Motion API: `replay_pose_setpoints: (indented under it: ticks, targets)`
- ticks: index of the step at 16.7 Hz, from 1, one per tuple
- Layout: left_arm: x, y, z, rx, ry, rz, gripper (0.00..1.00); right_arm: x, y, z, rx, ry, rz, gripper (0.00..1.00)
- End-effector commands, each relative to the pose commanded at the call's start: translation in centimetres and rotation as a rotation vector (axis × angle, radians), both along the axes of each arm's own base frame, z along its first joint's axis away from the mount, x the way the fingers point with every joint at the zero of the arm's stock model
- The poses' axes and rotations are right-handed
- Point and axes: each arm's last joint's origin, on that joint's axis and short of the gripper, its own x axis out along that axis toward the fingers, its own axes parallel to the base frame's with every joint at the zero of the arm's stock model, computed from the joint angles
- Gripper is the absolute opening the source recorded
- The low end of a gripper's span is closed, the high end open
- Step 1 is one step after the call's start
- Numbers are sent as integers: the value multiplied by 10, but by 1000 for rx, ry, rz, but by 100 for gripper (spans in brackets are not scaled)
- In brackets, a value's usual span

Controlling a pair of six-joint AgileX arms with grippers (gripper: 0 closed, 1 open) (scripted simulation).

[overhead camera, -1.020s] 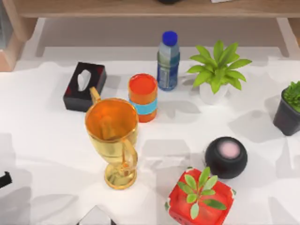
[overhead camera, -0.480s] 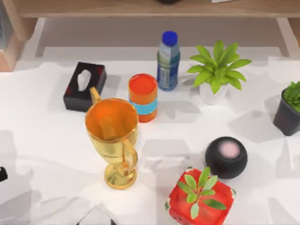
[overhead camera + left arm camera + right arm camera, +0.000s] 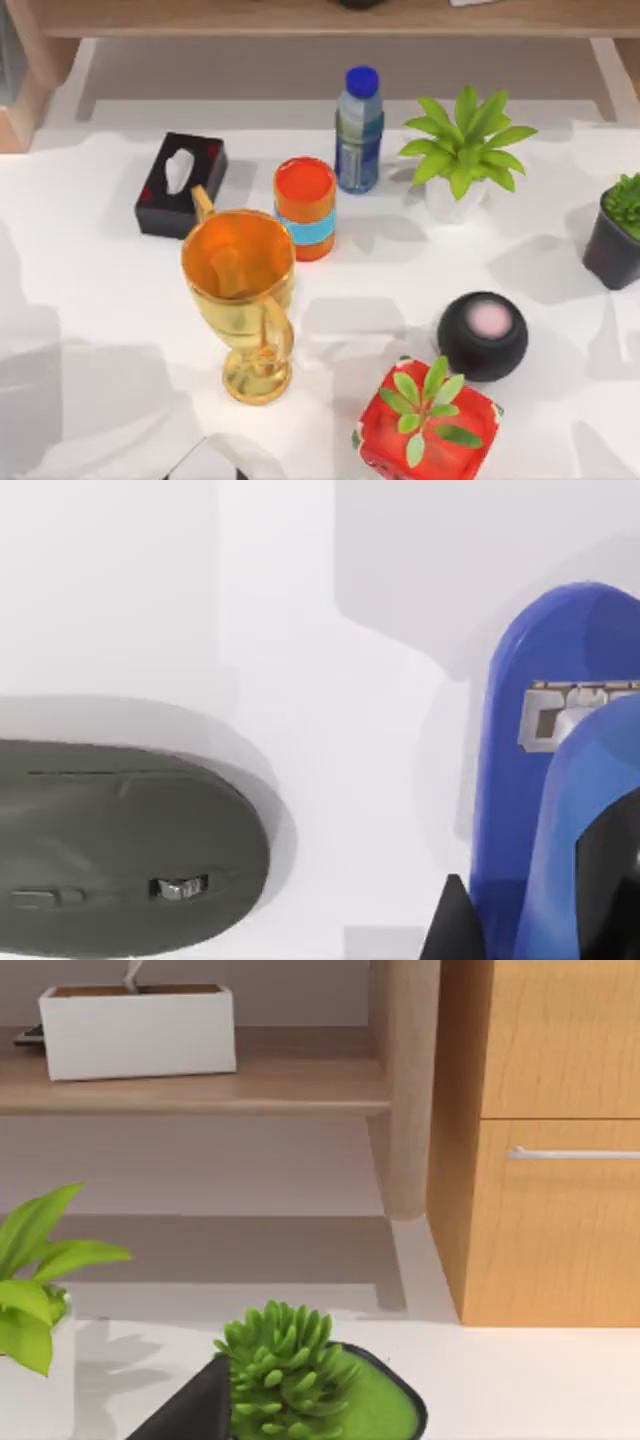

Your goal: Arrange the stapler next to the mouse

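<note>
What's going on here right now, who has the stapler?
The left wrist view looks down on the blue stapler standing apart from the dark grey mouse on the white table. A dark part of the left gripper overlaps the stapler's near end, but a grasp can't be confirmed. The right wrist view faces a potted succulent and a wooden cabinet.

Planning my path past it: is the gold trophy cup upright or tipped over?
Upright. The trophy cup stands on its base, open mouth up, on the table.
</note>
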Motion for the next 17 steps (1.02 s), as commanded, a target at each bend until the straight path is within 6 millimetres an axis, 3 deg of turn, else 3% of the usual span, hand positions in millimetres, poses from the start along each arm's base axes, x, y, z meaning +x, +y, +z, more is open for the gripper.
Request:
replay_pose_setpoints:
  ticks: [5,8,17]
  targets:
    - [69,43,7,-9,-23,-216,0,0,0,0,0,0,0,100]
    - [94,64,5,-7,-41,-314,0,0,0,0,0,0,0,100]
    - [102,70,3,0,-47,-343,0,0,0,0,0,0,0,100]
